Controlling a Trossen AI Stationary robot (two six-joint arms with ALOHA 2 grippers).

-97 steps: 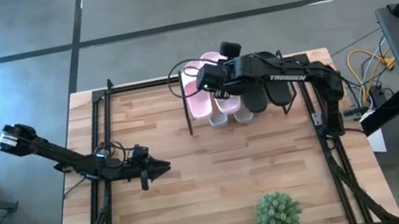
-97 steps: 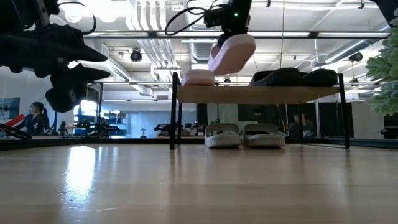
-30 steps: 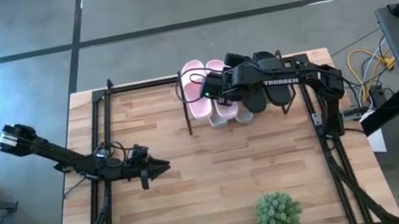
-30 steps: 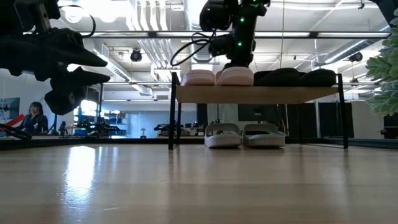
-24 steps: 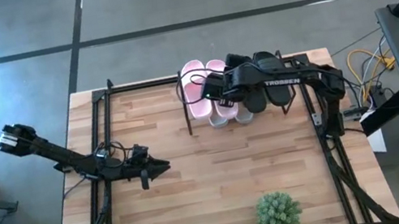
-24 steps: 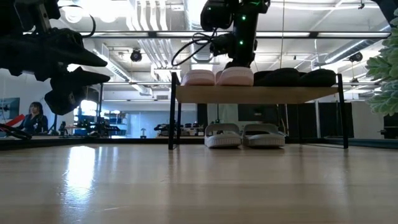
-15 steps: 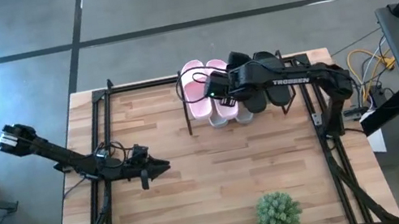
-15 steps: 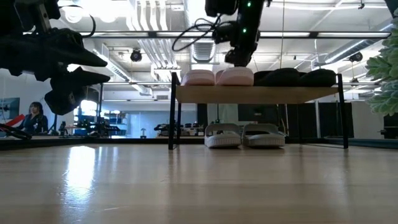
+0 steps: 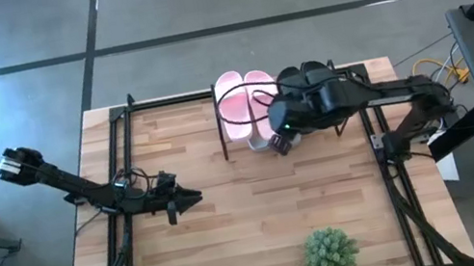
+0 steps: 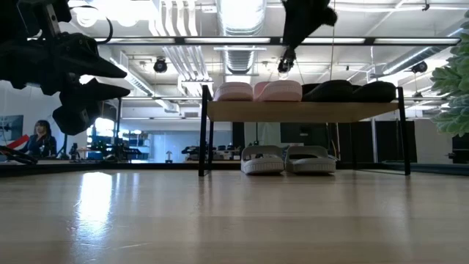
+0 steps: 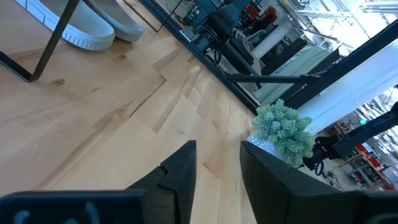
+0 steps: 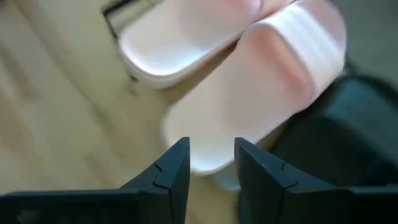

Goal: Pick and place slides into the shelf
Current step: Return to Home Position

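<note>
The shelf stands at the table's far edge. On its plank top lie two pale pink slides side by side, with two black slides to their right. Two grey-white slides rest on the table under the shelf. My right gripper hovers open above the near end of the pink slides, holding nothing; the high view shows it just in front of the shelf. My left gripper waits open at the table's left.
A small green plant stands near the table's near edge, right of centre. Black frame rails run along the table's left and right sides. Bare wood lies between the shelf and the plant. A person sits far back in the room.
My right gripper has let go of the second pink slide, risen clear of it and drawn back toward the table's near edge. The slide stays flat on the shelf top beside the first pink one.
</note>
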